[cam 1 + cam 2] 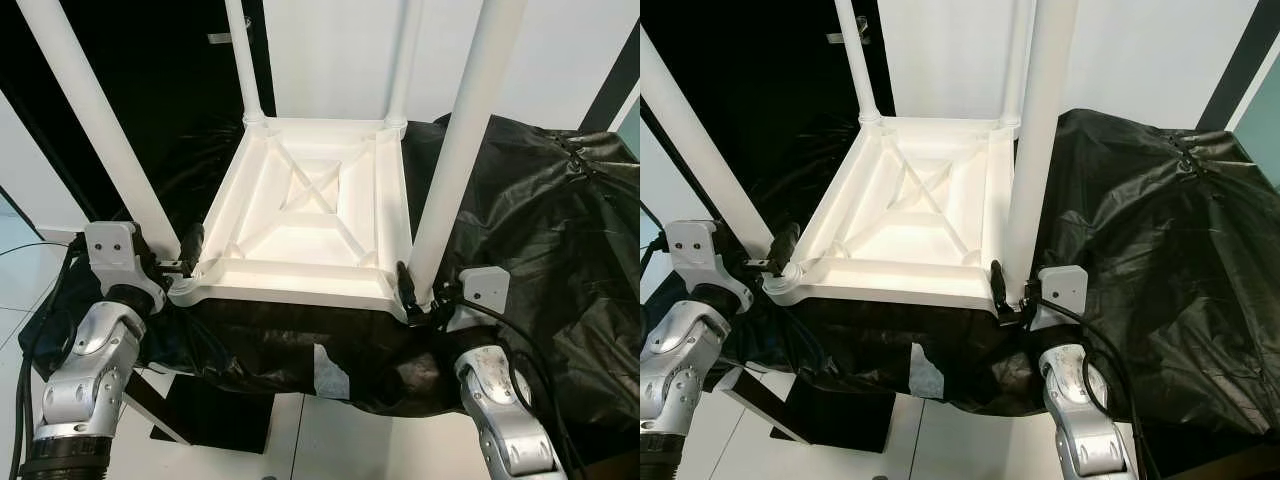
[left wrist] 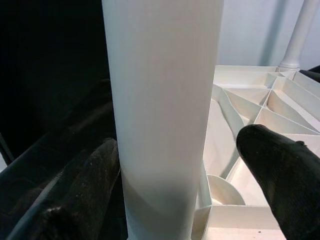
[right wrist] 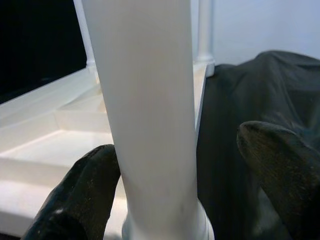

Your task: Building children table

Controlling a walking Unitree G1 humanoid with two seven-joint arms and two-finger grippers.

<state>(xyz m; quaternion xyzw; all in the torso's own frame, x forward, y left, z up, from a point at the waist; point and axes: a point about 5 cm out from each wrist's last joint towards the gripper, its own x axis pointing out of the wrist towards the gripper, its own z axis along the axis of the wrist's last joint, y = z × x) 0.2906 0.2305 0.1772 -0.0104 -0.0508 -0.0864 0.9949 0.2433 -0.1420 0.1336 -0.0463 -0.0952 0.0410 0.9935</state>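
Note:
The white children's table (image 1: 310,215) lies upside down on black plastic, its ribbed underside facing up and its legs standing upright. My left gripper (image 1: 185,265) is at the base of the near-left leg (image 1: 100,120). In the left wrist view its fingers (image 2: 90,190) straddle that leg (image 2: 165,110), open, with a gap on one side. My right gripper (image 1: 415,295) is at the foot of the near-right leg (image 1: 460,150). It is open too, with one finger (image 3: 85,190) against the leg (image 3: 150,100) and the other apart.
Crinkled black plastic sheeting (image 1: 540,220) covers the support and drapes over its front edge. Two far legs (image 1: 243,60) rise at the back corners. Pale floor tiles (image 1: 330,440) lie below, a white wall stands behind, and a dark area is at the left.

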